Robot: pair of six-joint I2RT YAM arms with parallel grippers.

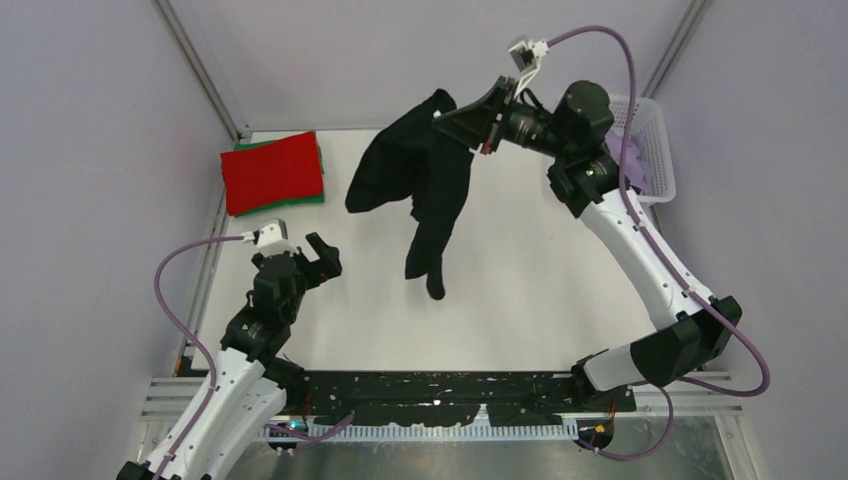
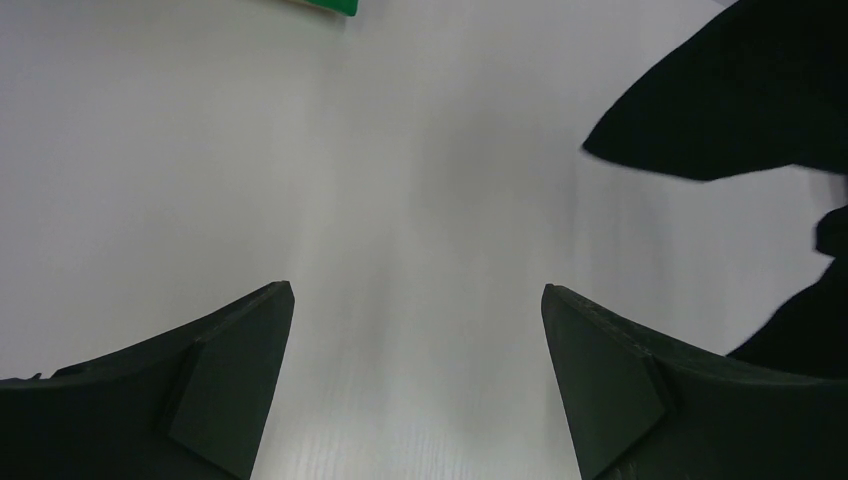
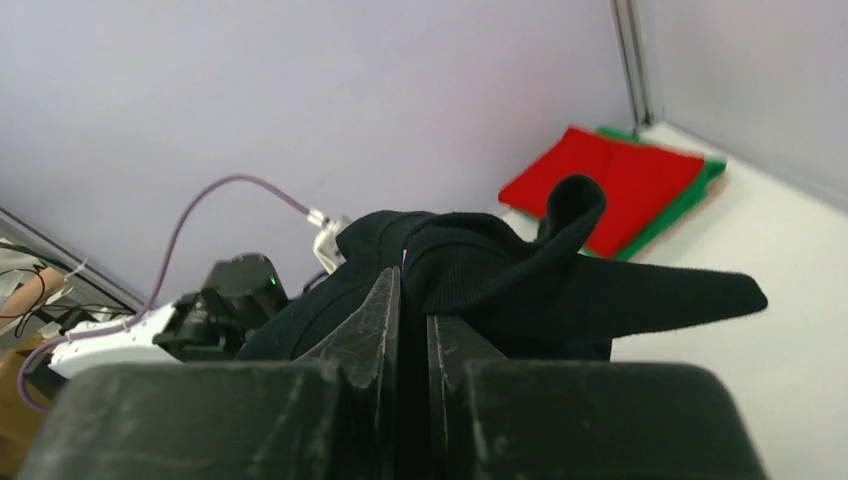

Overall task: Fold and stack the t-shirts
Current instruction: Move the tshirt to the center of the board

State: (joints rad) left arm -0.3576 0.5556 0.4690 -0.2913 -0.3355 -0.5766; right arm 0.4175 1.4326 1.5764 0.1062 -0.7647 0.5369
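Observation:
My right gripper [image 1: 440, 117] is shut on the black t-shirt [image 1: 425, 185] and holds it up above the middle of the table; the cloth hangs crumpled, its low end near the table. In the right wrist view the jaws [image 3: 412, 290] pinch a fold of the black t-shirt [image 3: 500, 275]. A folded red t-shirt [image 1: 273, 172] lies on a folded green t-shirt [image 1: 318, 197] at the far left of the table. My left gripper [image 1: 327, 256] is open and empty, low over the table [image 1: 540, 270], left of the hanging shirt. In the left wrist view the black t-shirt [image 2: 740, 100] fills the upper right.
A white plastic basket [image 1: 650, 150] stands at the far right with lavender cloth [image 1: 628, 152] in it. Metal frame posts rise at the back corners. The red and green stack shows in the right wrist view [image 3: 620, 185], and a green corner in the left wrist view [image 2: 330, 6].

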